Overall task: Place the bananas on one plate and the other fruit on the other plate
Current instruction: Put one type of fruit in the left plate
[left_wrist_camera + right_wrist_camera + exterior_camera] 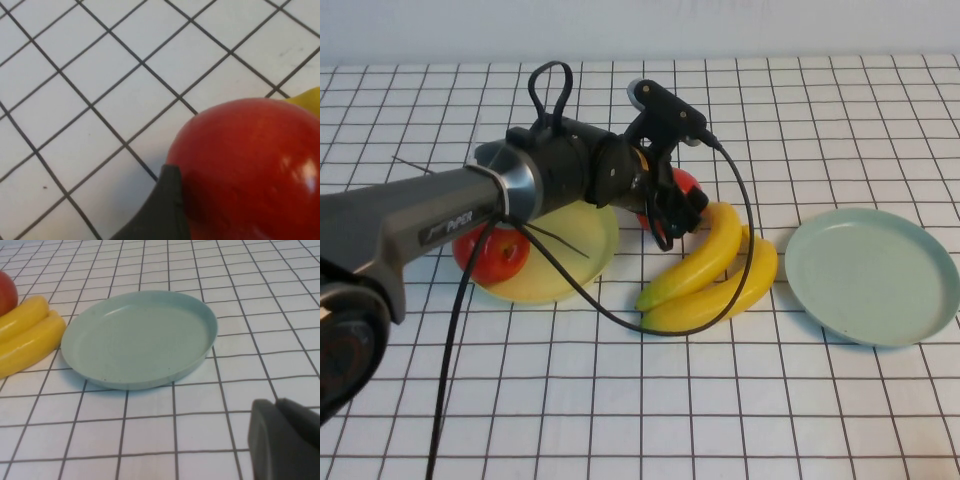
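Our left gripper [670, 215] is open at an apple [682, 185] betw. yellow plate [582, 262] & bananas [715, 268]; right gripper [287, 437] near blue plate [137, 337], fingers: can't tell.

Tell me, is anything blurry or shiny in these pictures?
Left wrist view: the left gripper's dark tip is soft-edged beside a glossy round red apple showing a pale glare patch. Right wrist view: the right gripper is blurred, the pale blue-green plate sharp.

- Left arm [440, 225]: grey tube, white "PiPER" lettering, silver ring, then a chunky black wrist.
- Black cable [745, 240] loops wide off it; another loop [550, 90] on top.
- Left gripper [672, 215]: black.
- Right gripper [285, 440]: one dark grey rounded block showing.
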{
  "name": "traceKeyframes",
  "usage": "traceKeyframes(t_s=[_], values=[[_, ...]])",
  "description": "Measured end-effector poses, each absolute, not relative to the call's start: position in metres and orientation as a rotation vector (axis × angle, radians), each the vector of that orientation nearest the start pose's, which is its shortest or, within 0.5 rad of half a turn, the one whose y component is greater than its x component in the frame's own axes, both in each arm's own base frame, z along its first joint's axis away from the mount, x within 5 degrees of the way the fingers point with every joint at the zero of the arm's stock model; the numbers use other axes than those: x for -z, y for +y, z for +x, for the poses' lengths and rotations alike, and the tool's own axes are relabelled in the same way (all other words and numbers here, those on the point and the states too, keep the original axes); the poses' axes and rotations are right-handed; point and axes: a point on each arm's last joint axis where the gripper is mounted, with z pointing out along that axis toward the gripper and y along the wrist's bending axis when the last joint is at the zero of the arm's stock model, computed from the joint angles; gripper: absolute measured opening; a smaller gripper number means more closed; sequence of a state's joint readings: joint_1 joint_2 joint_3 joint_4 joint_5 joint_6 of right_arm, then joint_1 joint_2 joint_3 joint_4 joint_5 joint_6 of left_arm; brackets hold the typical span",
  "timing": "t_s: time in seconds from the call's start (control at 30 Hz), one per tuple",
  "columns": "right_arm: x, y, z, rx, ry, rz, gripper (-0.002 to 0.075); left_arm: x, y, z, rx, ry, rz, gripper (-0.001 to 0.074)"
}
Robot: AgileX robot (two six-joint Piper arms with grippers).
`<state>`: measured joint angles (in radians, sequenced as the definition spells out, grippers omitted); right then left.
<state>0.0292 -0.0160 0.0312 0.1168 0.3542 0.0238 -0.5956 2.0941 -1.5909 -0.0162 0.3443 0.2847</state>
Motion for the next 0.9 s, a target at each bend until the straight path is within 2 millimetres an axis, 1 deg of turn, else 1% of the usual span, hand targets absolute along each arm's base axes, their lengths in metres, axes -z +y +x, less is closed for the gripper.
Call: traceKeyframes(t_s=[0.23,0.27,0.3,0.37,0.5,0.57,0.63,0.77,0.83,0.9], values=[[-0.172,0.005,0.053,-0.151,1.852,0.068,-0.0015,-0.200,-0.259,0.403,0.183,2.152,0.946,0.0662],[-0.172,0.005,0.053,-0.151,1.852,0.068,-0.0015,-0.200,-0.259,0.403,0.185,2.150,0.949,0.0640],[-0.172,0.005,0.053,-0.151,1.852,0.068,-0.0015,-0.200,-0.259,0.403,0.195,2.151,0.947,0.0600],[-0.172,0.005,0.053,-0.151,1.852,0.068,-0.0015,-0.200,-0.261,0.402,0.226,2.161,0.926,0.0501],[-0.172,0.005,0.053,-0.151,1.852,0.068,-0.0015,-0.200,-0.262,0.401,0.278,2.177,0.887,0.0503],[-0.172,0.005,0.053,-0.151,1.852,0.068,-0.0015,-0.204,-0.262,0.400,0.283,2.177,0.887,0.0503],[-0.172,0.005,0.053,-0.151,1.852,0.068,-0.0015,-0.213,-0.261,0.398,0.283,2.166,0.890,0.0503],[-0.172,0.005,0.053,-0.151,1.852,0.068,-0.0015,-0.248,-0.253,0.389,0.241,2.109,0.935,0.0503],[-0.172,0.005,0.053,-0.151,1.852,0.068,-0.0015,-0.267,-0.246,0.383,0.195,2.088,0.961,0.0503],[-0.172,0.005,0.053,-0.151,1.852,0.068,-0.0015,-0.283,-0.233,0.378,0.151,2.109,0.952,0.0503]])
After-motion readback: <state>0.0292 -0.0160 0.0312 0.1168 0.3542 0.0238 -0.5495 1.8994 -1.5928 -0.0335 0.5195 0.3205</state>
